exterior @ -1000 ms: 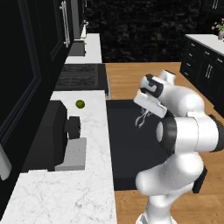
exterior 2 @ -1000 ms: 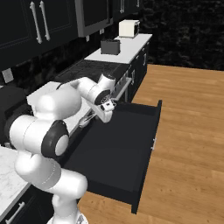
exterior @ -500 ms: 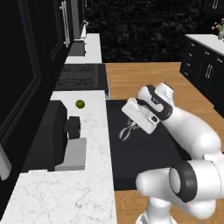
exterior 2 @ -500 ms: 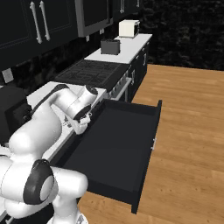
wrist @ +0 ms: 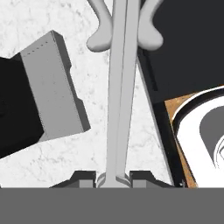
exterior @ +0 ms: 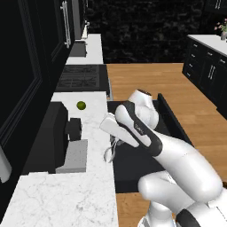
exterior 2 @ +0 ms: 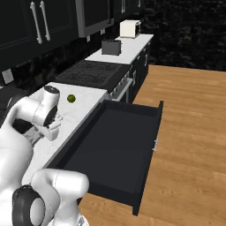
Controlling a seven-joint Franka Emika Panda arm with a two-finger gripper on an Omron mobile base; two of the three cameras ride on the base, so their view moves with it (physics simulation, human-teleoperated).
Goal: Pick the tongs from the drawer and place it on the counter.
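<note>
We've swung left since half a second ago: gripper [exterior: 113, 142] is clamped on the tongs [exterior: 109, 153], now hanging over the counter [exterior: 95, 133] edge beside the coffee machine [exterior: 55, 139], no longer above the open drawer [exterior 2: 117, 148].

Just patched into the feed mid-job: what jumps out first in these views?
The gripper is shut on the tongs, which hang over the white marble counter at its front edge, beside the coffee machine's grey tray. Next to it the wide black drawer stands pulled fully open over the wood floor. A small green ball sits on the counter near the stovetop.
</note>
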